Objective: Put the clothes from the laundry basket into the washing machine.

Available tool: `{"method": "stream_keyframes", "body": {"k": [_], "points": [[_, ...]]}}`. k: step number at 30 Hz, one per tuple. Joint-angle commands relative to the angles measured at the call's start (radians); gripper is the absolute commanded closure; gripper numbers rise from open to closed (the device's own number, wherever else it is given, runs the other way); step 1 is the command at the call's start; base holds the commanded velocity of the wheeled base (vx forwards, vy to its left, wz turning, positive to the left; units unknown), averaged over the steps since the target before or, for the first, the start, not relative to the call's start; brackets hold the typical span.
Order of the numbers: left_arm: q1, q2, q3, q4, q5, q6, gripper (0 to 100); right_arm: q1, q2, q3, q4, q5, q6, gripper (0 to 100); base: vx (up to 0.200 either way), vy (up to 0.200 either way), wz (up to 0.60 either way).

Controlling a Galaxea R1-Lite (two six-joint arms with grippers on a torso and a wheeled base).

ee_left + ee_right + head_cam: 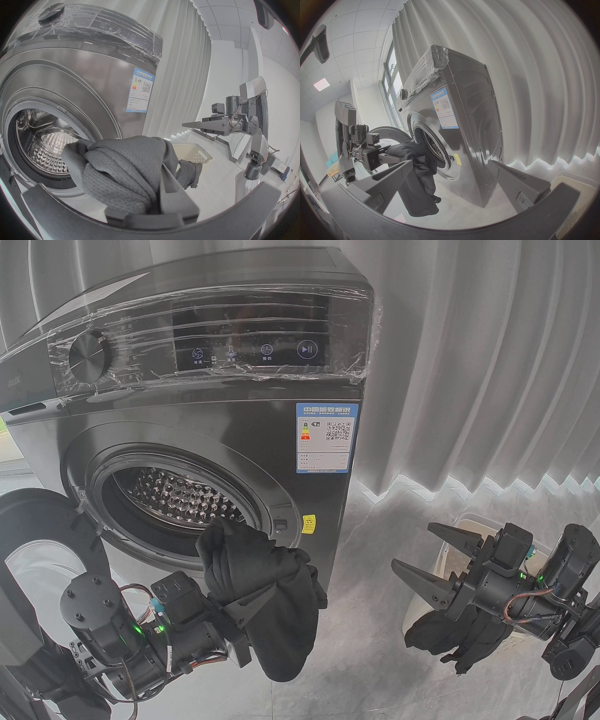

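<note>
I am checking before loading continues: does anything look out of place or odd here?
Yes. A dark garment hangs out over the laundry basket rim, and crinkled plastic film wraps the washing machine control panel.

You have a pale pleated curtain [487, 365] across the back and right, its hem meeting the grey floor [369, 627] in a bright zigzag line. The right wrist view gives you a tiled ceiling [353, 37] with one lit panel [322, 84], a dark mounted device [320, 47] (its kind is unclear) and a tall window [393, 86] beside the curtain.
</note>
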Motion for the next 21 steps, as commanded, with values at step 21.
{"method": "stream_keyframes", "body": {"k": [21], "points": [[0.000, 0.027, 0.002, -0.001, 0.000, 0.001, 100, -0.020, 0.002, 0.013, -0.001, -0.002, 0.000, 0, 0.000, 0.076, 0.00]]}}
